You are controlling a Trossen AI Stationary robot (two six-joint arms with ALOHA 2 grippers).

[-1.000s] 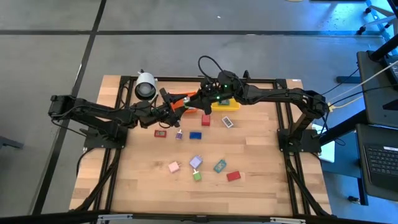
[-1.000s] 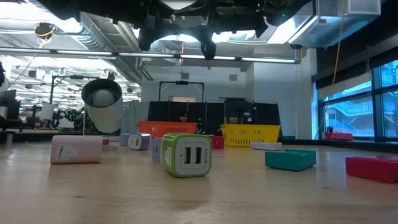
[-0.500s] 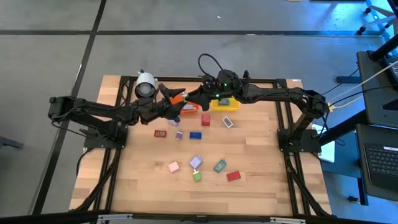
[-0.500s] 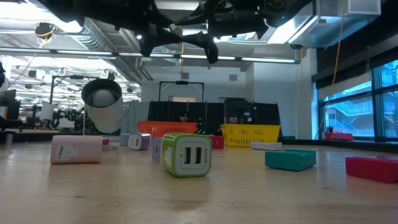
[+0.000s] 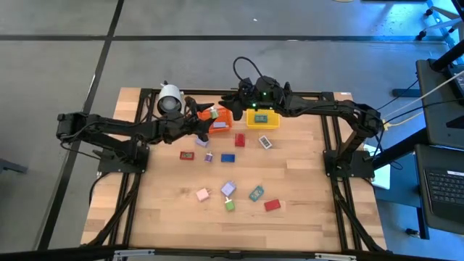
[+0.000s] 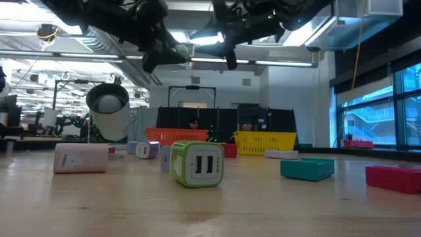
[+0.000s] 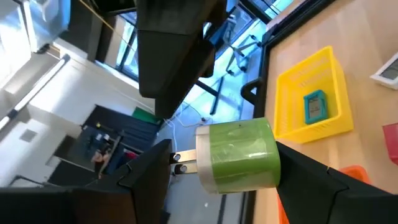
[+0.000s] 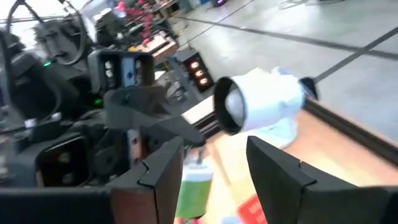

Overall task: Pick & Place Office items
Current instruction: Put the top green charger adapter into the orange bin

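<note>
I have the left gripper [image 7: 217, 168] clamped on a green block [image 7: 237, 154] above the orange bin [image 5: 220, 120] at the table's [image 5: 304, 217] far edge; the right gripper [image 8: 208, 168] hangs beside it, fingers apart. One teal block [image 7: 314, 106] lies in the yellow bin [image 7: 311, 93], with the white camera [image 5: 170, 100] well to the left. I count eleven blocks loose mid-table; the low view shows both grippers' fingers.

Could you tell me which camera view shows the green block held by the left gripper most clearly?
The left wrist view: the green block fills the frame between the left gripper's fingers. The right wrist view shows it smaller. The high view shows only a speck near the orange bin. The low view does not show it.
</note>
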